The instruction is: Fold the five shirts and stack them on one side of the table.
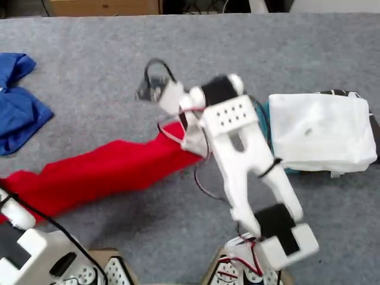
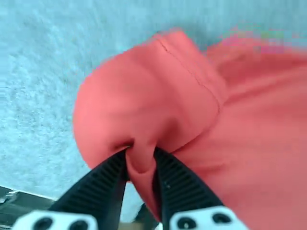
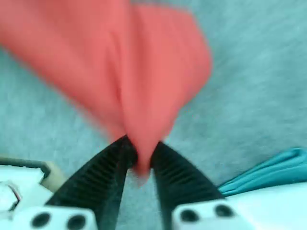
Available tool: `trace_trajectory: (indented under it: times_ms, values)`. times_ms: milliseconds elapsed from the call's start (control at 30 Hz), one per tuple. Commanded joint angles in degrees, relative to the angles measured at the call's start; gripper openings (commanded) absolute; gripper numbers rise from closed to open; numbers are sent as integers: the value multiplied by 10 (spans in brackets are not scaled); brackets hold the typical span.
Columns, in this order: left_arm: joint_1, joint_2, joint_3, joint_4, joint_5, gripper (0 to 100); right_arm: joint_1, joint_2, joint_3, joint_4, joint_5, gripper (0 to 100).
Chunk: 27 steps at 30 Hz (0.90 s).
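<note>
While three shirts seem folded and stacked, two are not, judging by the high view. At the right of the frame a white shirt [image 1: 320, 133] lies folded on top of a teal shirt [image 1: 263, 122], with a dark one [image 1: 373, 127] showing at the far edge; that pile looks like the chosen side of the tabletop [image 1: 89, 59]. A red shirt [image 1: 107, 169] lies stretched in a long band from the lower left up to the centre, unfolded. A blue shirt [image 1: 18, 113] sits crumpled at the left edge, well apart from the pile and untouched. The right arm [image 1: 249, 160] reaches from the bottom of the frame to the red shirt's upper right end.

From the left wrist, the left fingers [image 2: 103, 182] are nearly closed and pinch a fold of the red shirt [image 2: 153, 105] between them, the cloth bulging above the grip over the grey tabletop [image 2: 38, 72].

From the right wrist, the right fingers [image 3: 103, 167] are likewise nearly closed on a pinch of red cloth [image 3: 144, 72]; the teal shirt [image 3: 268, 167] shows at the lower right of the frame.

So I judge the task a little past halfway: the red shirt is held at both ends for folding, and the blue one comes after it.
</note>
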Motion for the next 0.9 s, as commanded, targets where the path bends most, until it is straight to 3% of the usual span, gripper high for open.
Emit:
trace_trajectory:
  times_ms: [0,100,233,367,600,867]
  values:
    - [-37,-19,42,4,-148,30,13,-65,109,-66,-39,217]
    - [-42,-19,80,4,-208,30,13,-87,128,-83,-71,257]
    - [-52,-22,86,5,-207,109,14,-99,127,-81,-109,258]
    - [-81,-21,58,4,-172,236,13,-86,132,-106,-207,258]
    - [-95,-22,4,4,-96,234,11,46,150,-164,-391,258]
    - [-94,-20,-5,4,-53,235,-9,135,118,-182,-416,258]
